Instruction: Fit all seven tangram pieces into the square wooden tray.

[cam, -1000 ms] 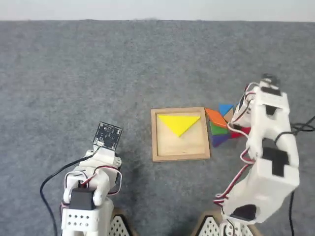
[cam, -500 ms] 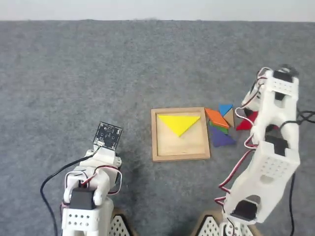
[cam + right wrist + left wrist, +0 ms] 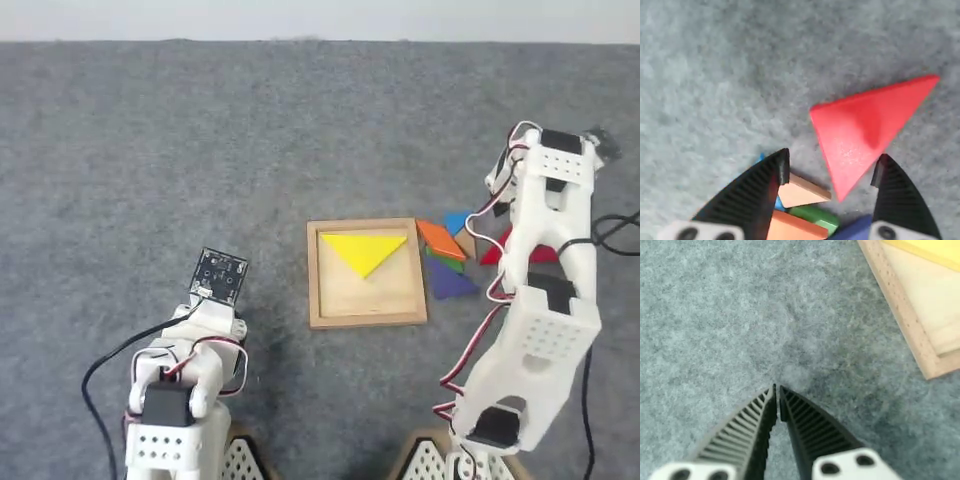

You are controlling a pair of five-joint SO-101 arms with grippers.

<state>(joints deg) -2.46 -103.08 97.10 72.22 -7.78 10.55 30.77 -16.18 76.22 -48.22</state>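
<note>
The square wooden tray (image 3: pixel 367 310) lies mid-table with a yellow triangle (image 3: pixel 363 249) inside along its far side. Just right of it is a cluster of pieces: orange (image 3: pixel 440 239), blue (image 3: pixel 458 220), green (image 3: pixel 442 263), purple (image 3: pixel 451 283) and tan (image 3: pixel 467 242). A red triangle (image 3: pixel 865 125) lies flat on the carpet beside them. My right gripper (image 3: pixel 831 169) hangs open above the red triangle's near point, holding nothing. Close to the table's front left, my left gripper (image 3: pixel 776 390) is shut and empty over the carpet, near the tray's corner (image 3: pixel 920 347).
Grey carpet covers the whole table. The right arm (image 3: pixel 545 230) stands over the red piece and hides part of it in the high view. The left arm (image 3: pixel 190 375) sits at the front left. Open carpet stretches behind and left of the tray.
The right arm has stayed in about the same place, just right of the piece cluster. The red triangle now lies slightly farther right. The left arm has not moved.
</note>
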